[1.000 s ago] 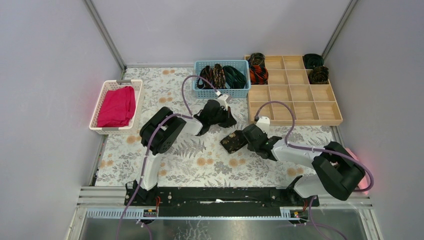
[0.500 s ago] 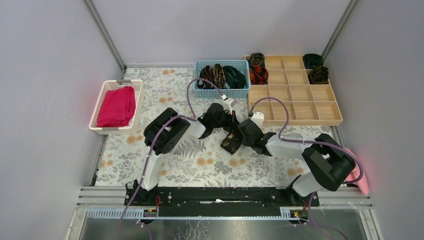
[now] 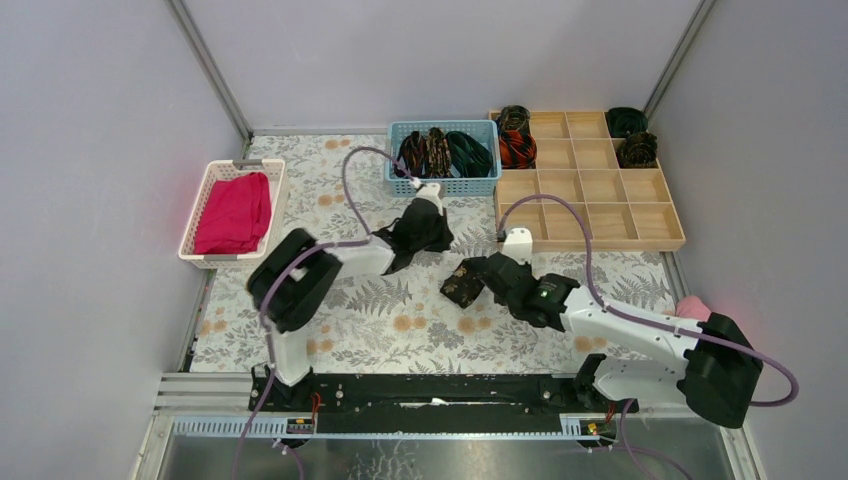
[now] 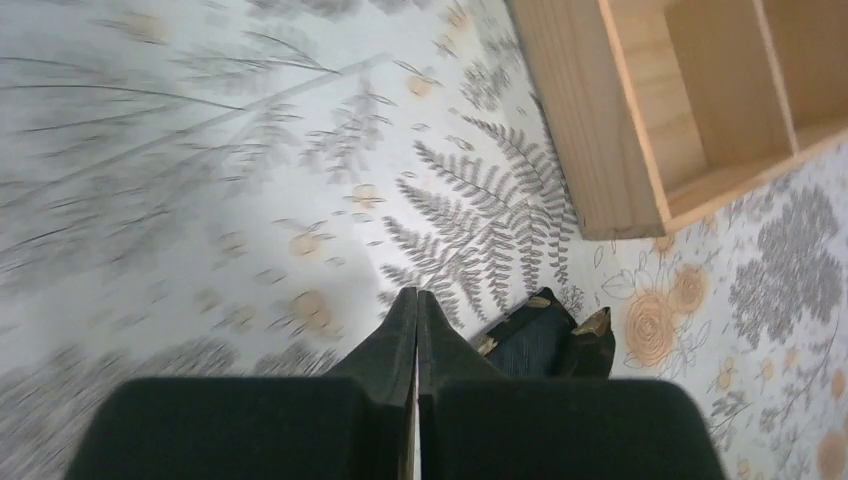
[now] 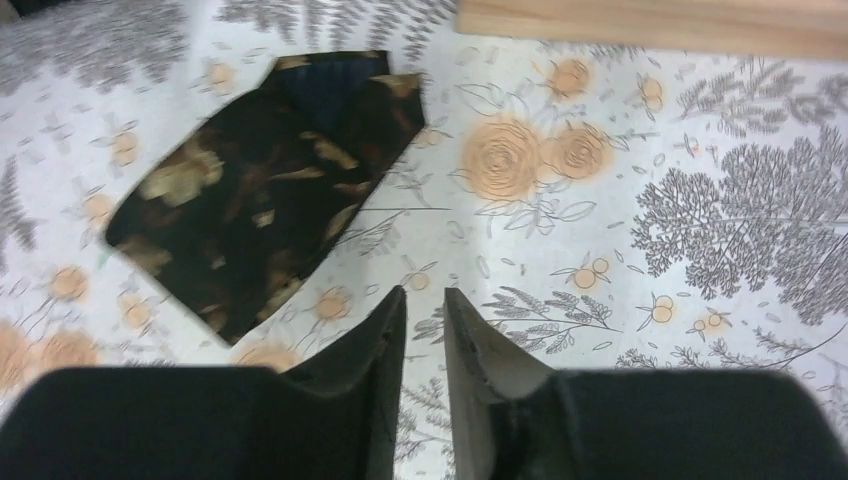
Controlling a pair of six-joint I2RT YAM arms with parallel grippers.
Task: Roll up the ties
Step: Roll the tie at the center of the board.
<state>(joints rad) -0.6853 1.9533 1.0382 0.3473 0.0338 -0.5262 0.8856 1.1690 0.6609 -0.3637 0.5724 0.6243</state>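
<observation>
On the flowered table cover (image 3: 400, 310), top view: flecked tie (image 3: 463, 284), black with gold-brown marks, folded into a short flat packet, lying between the two arms just off the near-left corner of the wooden tray (image 3: 590, 245). Right gripper (image 3: 487, 277) raised at the packet's right edge, not touching it. Left gripper (image 3: 430, 236) up and to the left of the packet, apart from it, near the blue basket (image 3: 443, 186). In that basket, ties looped into bundles. In the tray's far cells, four rolled ones: red-black coil (image 3: 517, 150), dark coil (image 3: 514, 118) behind it, green coil (image 3: 627, 121) and gold-flecked coil (image 3: 637, 150) at the right end. At the left edge, white basket (image 3: 212, 260) with a magenta cloth (image 3: 235, 212).

Left wrist view: left gripper (image 4: 416, 298) closed tight, fingers (image 4: 400, 335) pressed flat together, nothing between them. To the right beside the fingers, an end of the flecked tie (image 4: 545, 340) resting on the cover. Tray corner (image 4: 590, 150) at upper right.

Right wrist view: right gripper (image 5: 424, 295) parted by a narrow slit, holding nothing. Flecked tie (image 5: 265, 180) ahead and left of the tips, flat on the cover, clear of both fingers, dark blue lining showing at its far pointed end. Tray edge (image 5: 650, 20) along the top.
</observation>
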